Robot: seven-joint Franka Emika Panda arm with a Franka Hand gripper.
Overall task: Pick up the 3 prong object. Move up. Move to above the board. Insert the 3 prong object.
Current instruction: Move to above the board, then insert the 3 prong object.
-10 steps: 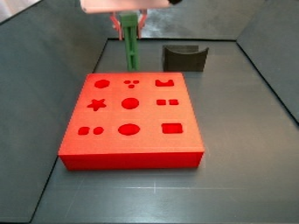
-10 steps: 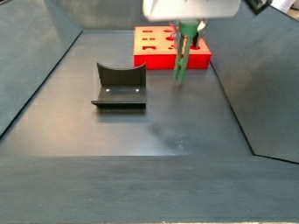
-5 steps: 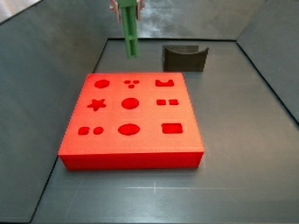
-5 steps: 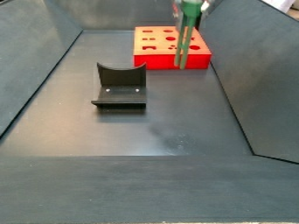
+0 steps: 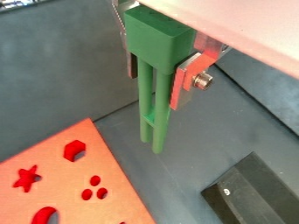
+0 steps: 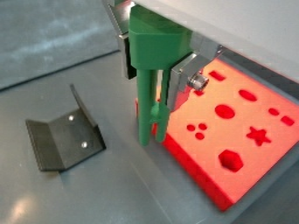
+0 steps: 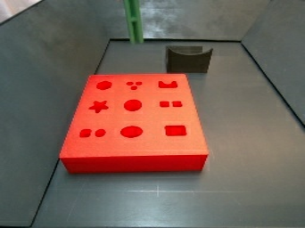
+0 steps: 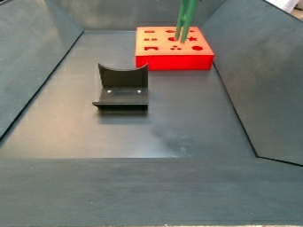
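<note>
Beside the board [image 6: 233, 131], the gripper [image 5: 158, 54] hangs high, fingers [image 5: 190, 74] clamped on the upright post [image 5: 153, 96].

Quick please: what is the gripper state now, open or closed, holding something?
Gripper: closed on the green post, held in the air, off the board.

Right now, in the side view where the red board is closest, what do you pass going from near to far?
Board → fixture → green post, hanging from the gripper, which is above the frame.
</note>
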